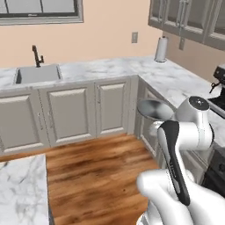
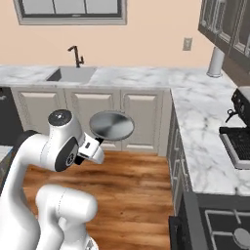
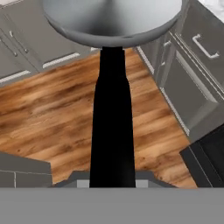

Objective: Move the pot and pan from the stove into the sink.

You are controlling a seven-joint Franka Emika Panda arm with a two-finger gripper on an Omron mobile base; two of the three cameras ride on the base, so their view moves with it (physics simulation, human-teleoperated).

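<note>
Your gripper [image 2: 97, 142] is clamped on the long black handle of the small shallow grey frying pan [image 2: 112, 124], carried in mid-air above the wooden floor [image 1: 101, 171], well short of the far grey recessed sink [image 2: 73, 74].

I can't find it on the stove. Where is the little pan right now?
The pan is up in the air over the wooden floor, held by its black handle in the gripper, in front of the cabinets right of the sink.
</note>
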